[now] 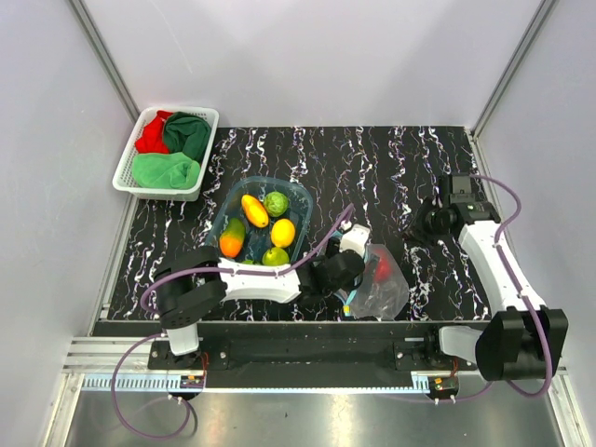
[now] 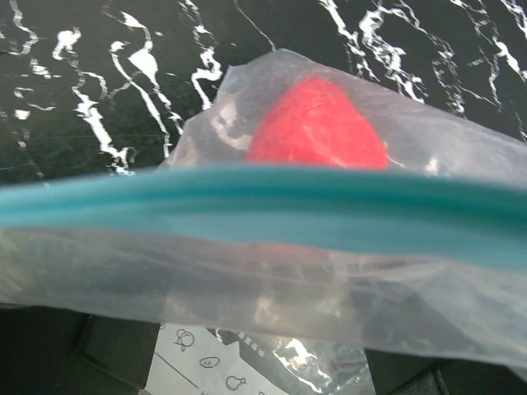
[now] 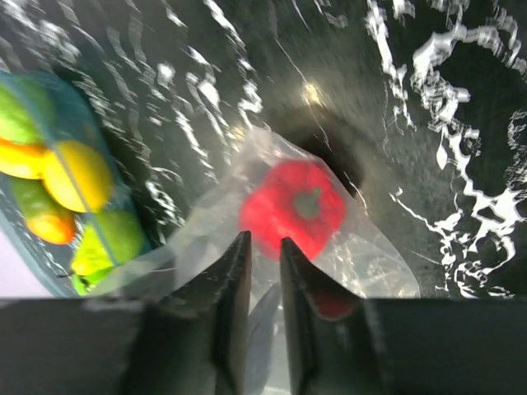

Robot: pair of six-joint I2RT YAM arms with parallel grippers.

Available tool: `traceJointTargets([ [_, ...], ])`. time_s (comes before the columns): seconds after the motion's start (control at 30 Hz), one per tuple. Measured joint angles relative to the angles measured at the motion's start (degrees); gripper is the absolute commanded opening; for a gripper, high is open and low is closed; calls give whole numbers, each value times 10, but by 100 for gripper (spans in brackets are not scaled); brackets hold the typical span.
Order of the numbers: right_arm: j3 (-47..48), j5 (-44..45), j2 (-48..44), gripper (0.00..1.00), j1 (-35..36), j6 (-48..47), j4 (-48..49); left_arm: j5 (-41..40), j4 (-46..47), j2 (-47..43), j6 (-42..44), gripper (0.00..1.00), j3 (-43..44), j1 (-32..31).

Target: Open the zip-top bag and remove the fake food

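Observation:
The zip-top bag (image 1: 377, 284) lies near the table's front edge, with a red fake pepper (image 1: 382, 268) inside. In the left wrist view its teal zip strip (image 2: 263, 206) runs across the frame and the pepper (image 2: 317, 123) lies beyond it. My left gripper (image 1: 346, 256) is open at the bag's mouth (image 2: 263, 370); only dark finger edges show low in the corners, with clear plastic across the gap. My right gripper (image 1: 432, 219) hovers right of the bag, apart from it. Its tips (image 3: 263, 240) stand narrowly apart, with the pepper (image 3: 292, 206) beyond them. More fake food (image 1: 261, 228) fills a blue tub (image 1: 300, 197).
A white basket (image 1: 124, 172) with red and green cloths stands at the back left. The blue tub (image 3: 49, 284) shows at the left of the right wrist view. A printed label shows on the bag. Grey walls close in the black marbled table (image 1: 372, 168).

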Motion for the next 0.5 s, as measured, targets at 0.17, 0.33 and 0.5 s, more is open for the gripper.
traceJointTargets([
  [0.17,-82,-29,4,20,-1,2,37,27,-5,10,1,89,16,3],
  [0.33,-151,-56,8,19,-1,-2,71,47,-5,33,9,91,45,3],
  [0.5,-183,-96,23,18,-1,-3,109,64,-6,59,13,92,64,5],
])
